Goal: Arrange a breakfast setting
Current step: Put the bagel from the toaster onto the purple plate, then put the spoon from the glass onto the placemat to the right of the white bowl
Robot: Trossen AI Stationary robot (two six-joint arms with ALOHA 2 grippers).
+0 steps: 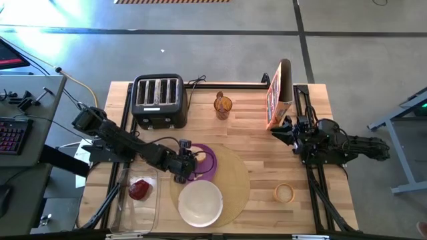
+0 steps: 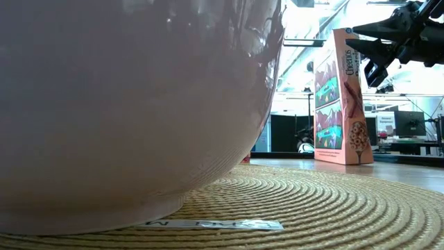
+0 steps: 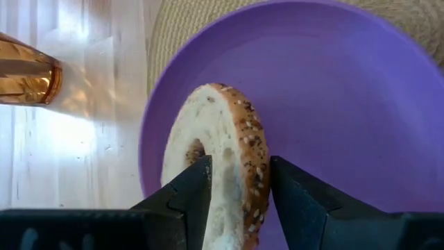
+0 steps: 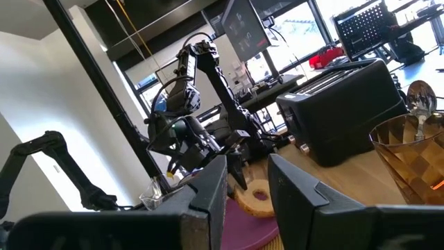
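Observation:
My left gripper [image 1: 185, 165] is opening around a seeded bagel half [image 3: 222, 153] over the small purple plate [image 1: 207, 162], which sits on the far left part of the round tan placemat [image 1: 233, 180]. The white bowl [image 1: 200, 202] stands on the placemat's near part. A second bagel ring [image 1: 284, 193] lies flat on the table at the right. The dark red food piece [image 1: 140, 189] lies in the clear container [image 1: 137, 207]. The metal spoon stands in an amber cup [image 1: 223, 105]. My right gripper [image 1: 283, 130] is open and empty beside the cereal box [image 1: 280, 93]. My left gripper straddles the bagel half across its thickness, one finger by the pale cut face [image 3: 208, 149] and one by the seeded crust [image 3: 258, 156]. The fingers come from the table's left, slanting down. The bagel stands on edge over the plate [image 3: 333, 104]; I cannot tell whether it touches it.
The black four-slot toaster [image 1: 159, 100] stands at the far left. The cereal box stands upright at the far right edge, close to my right gripper [image 2: 371, 48]. Bare table lies between the placemat and the cup.

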